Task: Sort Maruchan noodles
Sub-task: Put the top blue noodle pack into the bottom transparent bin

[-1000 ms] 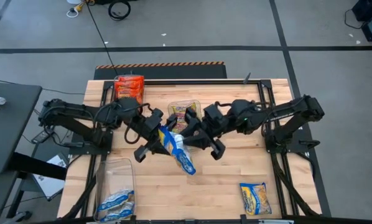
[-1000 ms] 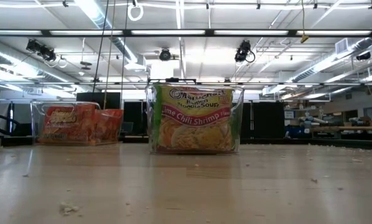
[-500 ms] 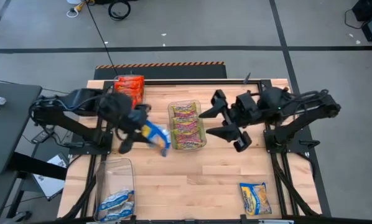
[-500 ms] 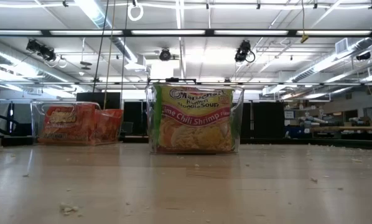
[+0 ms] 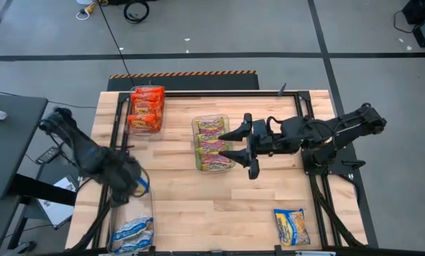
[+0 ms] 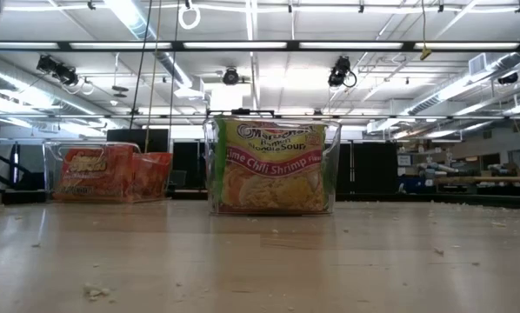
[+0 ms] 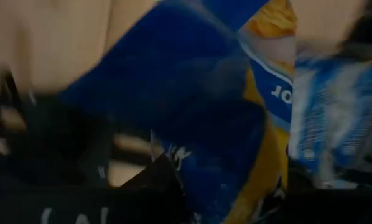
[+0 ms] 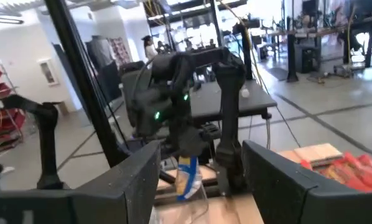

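1. Left gripper (image 5: 132, 182): closed on a blue packet (image 7: 192, 124), carried over the near-left part of the table, just above the far end of the clear bin (image 5: 120, 206) there. Only a sliver of blue visible beside the fingers from above; packet filling most of the left wrist view.
2. Right gripper (image 5: 239, 146): spread wide, holding nothing, hanging just beside the middle bin (image 5: 195, 151) on its right side, pointing toward it.
3. Near-left bin: one blue-and-white packet (image 5: 132, 231) already lying at its near end, another like it glimpsed past the held packet in the left wrist view. Likely the place for the blue kind, so a drop looks close.
4. Middle bin: stacked with yellow-pink-green packets (image 5: 212, 142); label "Lime Chili Shrimp" readable in the low view (image 6: 273, 165).
5. Far-left bin (image 6: 103, 172): filled with orange-red packets (image 5: 146, 107), seen from above and across the table.
6. Still loose: one yellow-and-blue packet (image 5: 292, 226) flat on the wood at the near-right corner, well apart from every bin and from both arms.
7. Progress, as a judgement: mostly sorted. Left to do: release the held blue packet into the near-left bin, then fetch the last loose packet, probably a job for the empty right gripper.
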Robot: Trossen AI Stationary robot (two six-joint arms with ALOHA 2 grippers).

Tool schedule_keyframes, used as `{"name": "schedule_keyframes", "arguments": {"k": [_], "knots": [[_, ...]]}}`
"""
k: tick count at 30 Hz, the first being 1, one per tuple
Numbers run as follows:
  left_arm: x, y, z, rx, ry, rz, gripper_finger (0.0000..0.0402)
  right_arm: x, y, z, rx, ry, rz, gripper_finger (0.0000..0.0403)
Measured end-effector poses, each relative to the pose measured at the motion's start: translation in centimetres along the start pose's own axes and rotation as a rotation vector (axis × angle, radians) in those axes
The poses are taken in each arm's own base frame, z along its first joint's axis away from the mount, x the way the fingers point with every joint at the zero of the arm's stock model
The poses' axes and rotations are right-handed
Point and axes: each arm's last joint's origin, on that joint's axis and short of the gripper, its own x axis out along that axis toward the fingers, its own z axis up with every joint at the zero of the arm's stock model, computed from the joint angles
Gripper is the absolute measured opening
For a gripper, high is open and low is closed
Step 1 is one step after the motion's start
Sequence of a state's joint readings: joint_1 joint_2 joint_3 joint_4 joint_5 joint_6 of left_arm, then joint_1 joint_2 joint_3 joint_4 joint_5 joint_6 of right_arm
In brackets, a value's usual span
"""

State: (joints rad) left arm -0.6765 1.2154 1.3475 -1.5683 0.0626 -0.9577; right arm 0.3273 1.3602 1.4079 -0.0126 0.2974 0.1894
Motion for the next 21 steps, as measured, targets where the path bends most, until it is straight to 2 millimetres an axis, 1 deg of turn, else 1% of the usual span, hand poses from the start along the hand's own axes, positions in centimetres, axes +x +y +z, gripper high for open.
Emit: {"name": "schedule_keyframes", "arguments": {"k": [4,6,8,10,12,14,17,21], "knots": [[4.5,-0.5,-2.5,-0.098,0.213,0.095,0.0103,0.0,0.6,-0.4,0.020,0.022,0.017,0.0231],[6.2,-1.0,-3.1,-0.132,0.246,0.103,0.0103,0.0,0.9,-0.8,0.013,0.048,0.025,0.0231],[7.4,-1.4,-3.5,-0.168,0.218,0.094,0.0103,-0.1,1.1,-0.9,0.015,0.054,0.028,0.0231],[8.4,-1.9,-3.4,-0.205,0.178,0.082,0.0103,-0.2,1.5,-1.1,0.028,0.067,0.026,0.0231],[9.1,-2.5,-3.3,-0.228,0.145,0.065,0.0103,-0.3,1.7,-1.2,0.044,0.080,0.031,0.0231],[9.6,-2.9,-3.2,-0.240,0.135,0.089,0.0103,-0.4,2.1,-1.4,0.059,0.089,0.042,0.0231],[10.6,-3.5,-2.9,-0.249,0.141,0.126,0.0103,-0.7,2.6,-1.6,0.076,0.105,0.053,0.0231],[12.2,-4.9,-2.4,-0.242,0.170,0.104,0.0103,-1.0,3.2,-2.2,0.112,0.159,0.060,0.0231]]}}
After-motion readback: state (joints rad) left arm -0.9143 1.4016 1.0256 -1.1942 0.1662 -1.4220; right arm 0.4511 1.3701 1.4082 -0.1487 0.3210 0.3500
